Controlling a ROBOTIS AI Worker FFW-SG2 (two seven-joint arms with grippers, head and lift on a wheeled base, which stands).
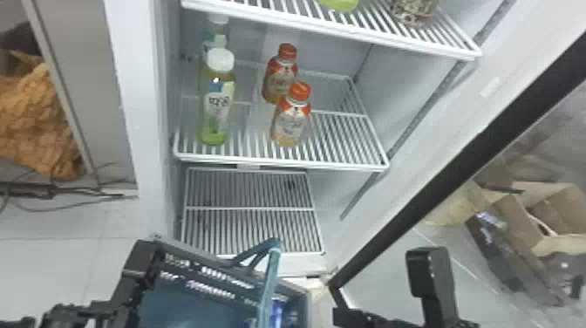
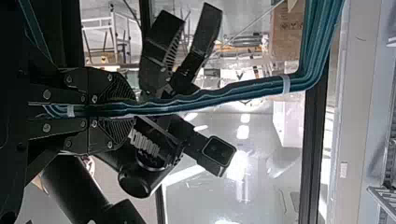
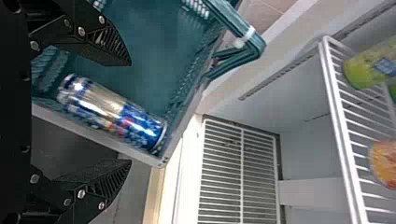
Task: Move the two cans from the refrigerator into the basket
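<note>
"Left fingers (image 2: pixel 109 88)?"
"Clamped on the basket handle (image 2: pixel 261 88), presumably steadying the basket (image 1: pixel 205 257) beside the refrigerator (image 1: pixel 283 165); left arm (image 1: pixel 69 313) sat low."
"Right fingers (image 3: pixel 109 46)?"
"Parted over one can (image 3: pixel 112 112), likely for clearance. It lay sideways inside the basket; right arm (image 1: pixel 438 292) entered low, from the bottom edge."

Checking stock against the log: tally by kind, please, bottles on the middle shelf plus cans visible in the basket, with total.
Orange-capped bottles: 2
White-capped bottles: 2
Cans in the basket: 1
Total: 5
</note>
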